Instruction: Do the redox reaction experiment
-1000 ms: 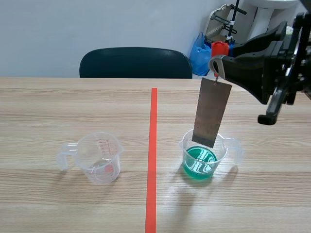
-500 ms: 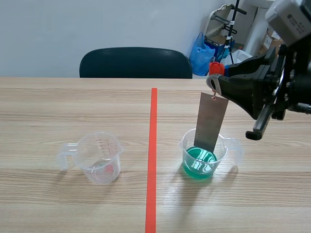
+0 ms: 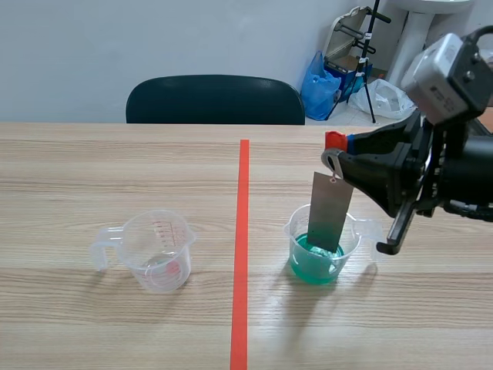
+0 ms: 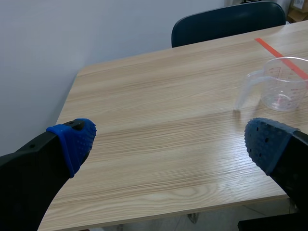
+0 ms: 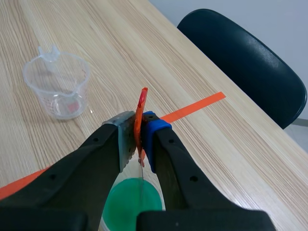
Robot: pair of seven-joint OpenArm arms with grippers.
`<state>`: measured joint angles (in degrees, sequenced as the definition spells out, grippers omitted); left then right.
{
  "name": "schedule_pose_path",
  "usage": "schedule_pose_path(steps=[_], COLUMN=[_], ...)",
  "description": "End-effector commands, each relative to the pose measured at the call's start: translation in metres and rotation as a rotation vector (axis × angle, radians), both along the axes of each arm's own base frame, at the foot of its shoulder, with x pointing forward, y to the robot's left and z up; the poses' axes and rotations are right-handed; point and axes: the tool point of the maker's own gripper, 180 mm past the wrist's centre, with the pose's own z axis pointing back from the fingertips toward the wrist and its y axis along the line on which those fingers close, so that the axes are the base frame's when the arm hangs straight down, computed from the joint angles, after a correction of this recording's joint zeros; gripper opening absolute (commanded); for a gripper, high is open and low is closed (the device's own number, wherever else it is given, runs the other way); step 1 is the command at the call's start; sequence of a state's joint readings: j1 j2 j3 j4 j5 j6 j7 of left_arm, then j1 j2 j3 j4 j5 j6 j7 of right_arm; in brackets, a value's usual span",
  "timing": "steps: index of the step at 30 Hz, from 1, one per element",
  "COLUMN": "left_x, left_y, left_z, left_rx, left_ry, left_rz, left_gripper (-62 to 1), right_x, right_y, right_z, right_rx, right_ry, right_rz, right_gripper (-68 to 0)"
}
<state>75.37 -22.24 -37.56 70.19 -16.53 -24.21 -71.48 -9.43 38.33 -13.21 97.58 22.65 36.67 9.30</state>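
Note:
A grey metal plate (image 3: 330, 211) hangs from a small orange-red tab (image 3: 333, 140), and my right gripper (image 3: 337, 156) is shut on that tab. The plate's lower end dips into green liquid in a clear beaker (image 3: 323, 247) right of the tape line. In the right wrist view the tab (image 5: 140, 107) is pinched in the gripper (image 5: 137, 129), with the green beaker (image 5: 132, 202) straight below. An empty clear beaker (image 3: 157, 250) stands left of the line. My left gripper (image 4: 168, 139) hovers open near the table's left edge, with the empty beaker (image 4: 279, 84) well ahead of it.
An orange-red tape line (image 3: 243, 231) runs down the middle of the wooden table (image 3: 92, 169). A dark chair (image 3: 216, 100) stands behind the far edge. Bags and a stand (image 3: 347, 69) sit on the floor at the back right.
My right gripper has come down and slightly toward me. The hanging plate has gone further down into the green liquid. The empty beaker has not moved.

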Motion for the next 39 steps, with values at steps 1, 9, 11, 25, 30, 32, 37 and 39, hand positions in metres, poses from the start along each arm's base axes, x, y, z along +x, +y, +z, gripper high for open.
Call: schedule_pose_path(steps=[1, 9, 11, 25, 30, 32, 37, 39], left_x=[0.001, 0.001, 0.001, 0.001, 0.001, 0.001, 0.001, 0.001], left_y=[0.000, 0.000, 0.000, 0.000, 0.000, 0.000, 0.000, 0.000], left_z=[0.007, 0.007, 0.007, 0.007, 0.007, 0.007, 0.007, 0.007], left_rx=[-0.004, -0.004, -0.004, -0.004, -0.004, -0.004, -0.004, -0.004], left_ry=[-0.032, -0.032, -0.032, -0.032, -0.032, -0.032, -0.032, -0.032], left_rz=[0.001, 0.001, 0.001, 0.001, 0.001, 0.001, 0.000, 0.001], left_gripper=[1.4, 1.4, 1.4, 1.4, 1.4, 1.4, 1.4, 1.4], right_x=[0.001, -0.002, -0.002, -0.003, -0.002, -0.003, -0.002, 0.000], right_y=[0.001, -0.003, -0.004, -0.014, -0.015, -0.015, -0.011, -0.011], right_z=[0.008, -0.003, -0.004, -0.015, -0.017, -0.017, -0.020, -0.021], right_rx=[0.037, 0.064, 0.063, 0.062, 0.061, 0.061, 0.053, 0.050], right_ry=[-0.026, -0.023, -0.026, -0.039, -0.037, -0.037, -0.035, -0.032], right_rz=[0.018, 0.046, 0.046, 0.041, 0.040, 0.040, 0.053, 0.052], right_gripper=[-66.9, -66.9, -66.9, -66.9, -66.9, -66.9, -66.9, -66.9])
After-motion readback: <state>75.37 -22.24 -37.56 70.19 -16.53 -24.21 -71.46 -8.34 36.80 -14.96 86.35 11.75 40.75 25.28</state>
